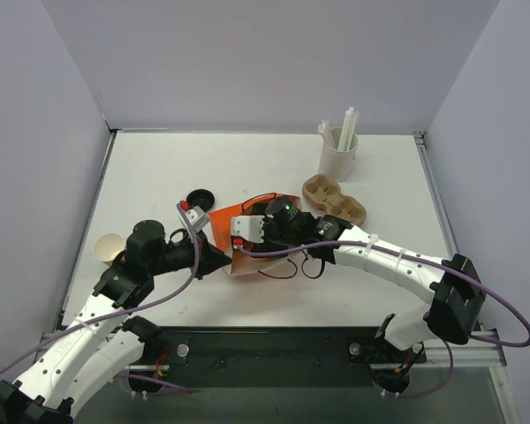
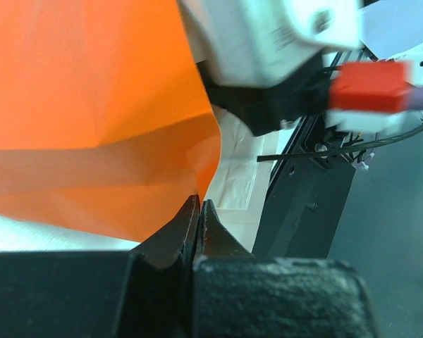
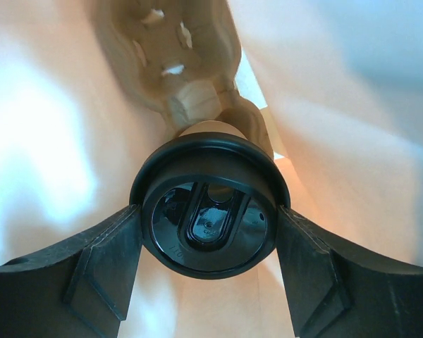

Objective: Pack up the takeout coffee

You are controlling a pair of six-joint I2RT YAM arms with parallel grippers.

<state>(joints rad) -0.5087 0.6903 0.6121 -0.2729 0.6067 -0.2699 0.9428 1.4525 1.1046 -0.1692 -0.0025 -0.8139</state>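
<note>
takeout coffee (image 3: 210, 229): clamped at its black lid between the fingers of the right gripper (image 3: 206, 215), down inside the orange bag (image 1: 232, 219) near the middle of the worktop (image 1: 159, 168). closed tight on the bag's edge, fingers together: left gripper (image 2: 199, 211). just right of the bag, a pulp cup carrier (image 1: 336, 199); towards the far right corner, a white cup of stirrers (image 1: 339, 152). just beyond the bag, a loose black lid (image 1: 200, 196); by the left edge, a lidless tan cup (image 1: 108, 247).
</note>
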